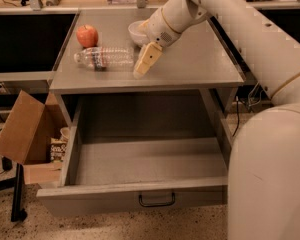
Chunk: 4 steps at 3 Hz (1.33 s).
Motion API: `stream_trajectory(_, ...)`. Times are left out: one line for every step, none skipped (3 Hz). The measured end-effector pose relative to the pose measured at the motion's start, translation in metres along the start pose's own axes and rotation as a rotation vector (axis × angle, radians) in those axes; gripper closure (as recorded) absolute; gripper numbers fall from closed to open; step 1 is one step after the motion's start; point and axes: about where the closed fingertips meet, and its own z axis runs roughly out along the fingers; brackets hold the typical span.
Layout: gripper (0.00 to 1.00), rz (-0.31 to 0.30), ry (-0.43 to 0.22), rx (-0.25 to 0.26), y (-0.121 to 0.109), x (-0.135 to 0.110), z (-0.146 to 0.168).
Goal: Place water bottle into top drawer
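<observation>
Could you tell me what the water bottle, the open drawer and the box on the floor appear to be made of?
The water bottle looks like thin clear plastic: see-through, ribbed, glinting. The top drawer seems to be painted metal or laminate: flat matte grey, with a dark, metal-looking handle. The box looks like brown cardboard, its flaps bent. The gripper hangs close beside the bottle.

Arm [225, 19] masks bowl [135, 29], top drawer [130, 198]
Above the gripper [147, 60], poised beside the water bottle [104, 58] on the table [200, 64], the arm hides most of the bowl; its bulk covers the drawer's right end and runs off right and bottom.
</observation>
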Motion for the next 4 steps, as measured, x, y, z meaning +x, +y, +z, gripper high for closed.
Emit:
stream_trajectory(0.0, -0.007, -0.03, -0.031, -0.007, -0.011, 0.023)
stream_trajectory(0.0, 0.015, -0.057, -0.074, -0.005, -0.016, 0.052)
stream_trajectory(0.0, 0.037, -0.074, -0.093, -0.005, -0.016, 0.066)
stream_trajectory(0.18, 0.051, -0.07, -0.103, -0.006, -0.013, 0.079)
